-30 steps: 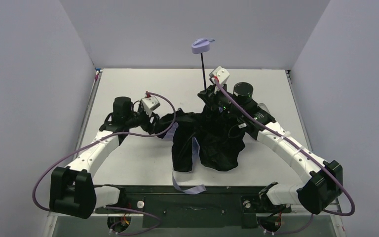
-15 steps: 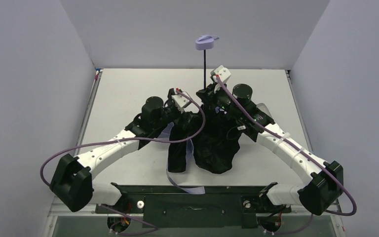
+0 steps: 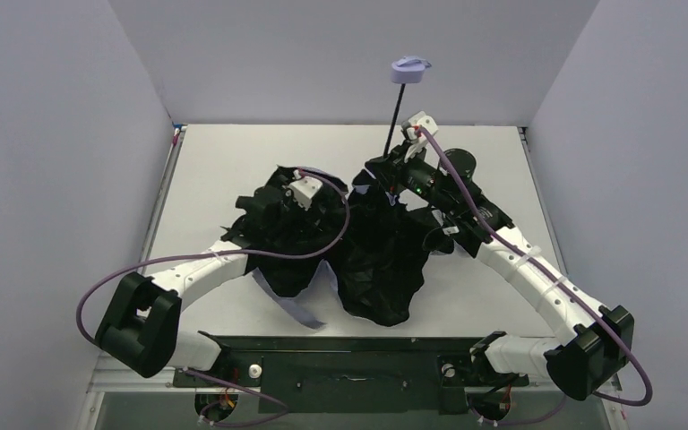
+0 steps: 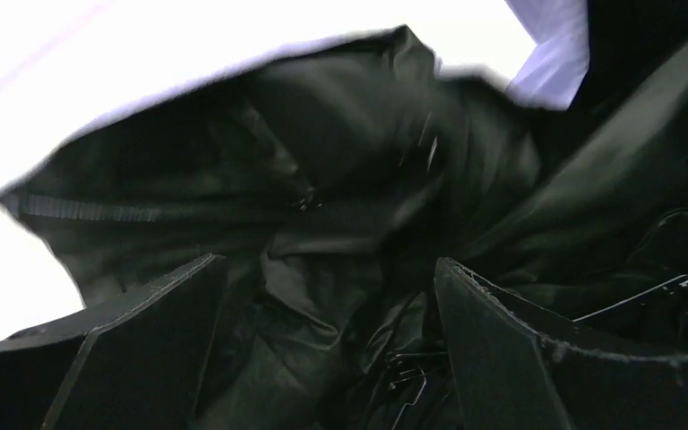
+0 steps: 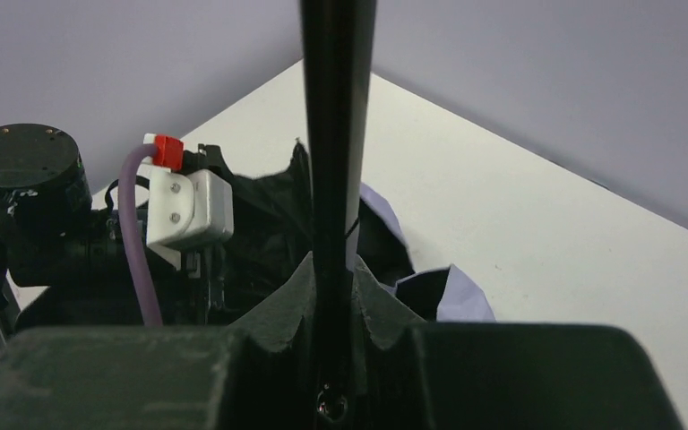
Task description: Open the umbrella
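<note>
Umbrella: partly folded, its canopy slumped in crumpled folds on the table between the two arms. The black underside faces up, and lilac fabric shows along the near left edge.
Shaft: thin and black. It rises from the far side of the canopy and leans slightly to the right.
Handle: lilac, at the top of the shaft, well above the table and seen against the back wall.
Right gripper: fingers pressed together on the shaft low down, just above the canopy.
Left gripper: fingers spread wide, pushed into the left folds of the canopy. Black fabric lies loose between them, not pinched.
</note>
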Motion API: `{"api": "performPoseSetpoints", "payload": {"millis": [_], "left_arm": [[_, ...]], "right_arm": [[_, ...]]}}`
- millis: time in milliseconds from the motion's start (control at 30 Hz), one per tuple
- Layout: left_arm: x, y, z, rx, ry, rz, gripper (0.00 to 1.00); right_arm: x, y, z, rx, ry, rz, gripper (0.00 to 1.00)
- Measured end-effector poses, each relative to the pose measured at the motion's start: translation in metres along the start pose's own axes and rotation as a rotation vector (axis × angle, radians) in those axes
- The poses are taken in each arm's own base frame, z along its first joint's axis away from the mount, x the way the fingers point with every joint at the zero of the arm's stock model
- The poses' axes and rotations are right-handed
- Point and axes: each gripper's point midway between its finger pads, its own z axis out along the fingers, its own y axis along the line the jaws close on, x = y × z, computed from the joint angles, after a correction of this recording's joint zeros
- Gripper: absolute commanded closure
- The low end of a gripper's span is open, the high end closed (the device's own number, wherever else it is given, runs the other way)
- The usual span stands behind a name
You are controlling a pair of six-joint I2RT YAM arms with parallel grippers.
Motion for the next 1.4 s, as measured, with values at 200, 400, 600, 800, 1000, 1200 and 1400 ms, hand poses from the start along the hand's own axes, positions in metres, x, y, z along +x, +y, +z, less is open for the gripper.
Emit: {"api": "performPoseSetpoints", "payload": {"millis": [200, 400, 600, 800, 1000, 1200, 1400], "left_arm": [[0.019, 0.044, -0.006, -0.105, 0.037, -0.048, 0.17], [0.022, 0.054, -0.009, -0.085, 0.031, -0.092, 0.17], [-0.004, 0.048, -0.015, 0.017, -0.049, -0.127, 0.14], [-0.057, 0.055, -0.024, 0.075, -0.182, -0.178, 0.13], [-0.059, 0.051, -0.03, 0.117, -0.192, -0.208, 0.13], [-0.03, 0.028, -0.036, 0.183, -0.143, -0.282, 0.13], [-0.03, 0.021, -0.043, 0.208, -0.164, -0.259, 0.23]], "right_arm": [[0.0, -0.02, -0.007, 0.028, 0.008, 0.042, 1.0], [0.0, -0.021, -0.009, 0.009, 0.009, 0.068, 1.0], [0.007, 0.006, 0.003, -0.068, 0.021, 0.039, 1.0], [0.052, 0.023, 0.043, -0.148, 0.092, 0.0, 1.0], [0.084, 0.019, 0.061, -0.18, 0.145, -0.077, 0.4], [0.104, 0.02, 0.048, -0.201, 0.237, -0.118, 0.2], [0.087, 0.012, 0.009, -0.165, 0.266, -0.072, 0.3]]}}
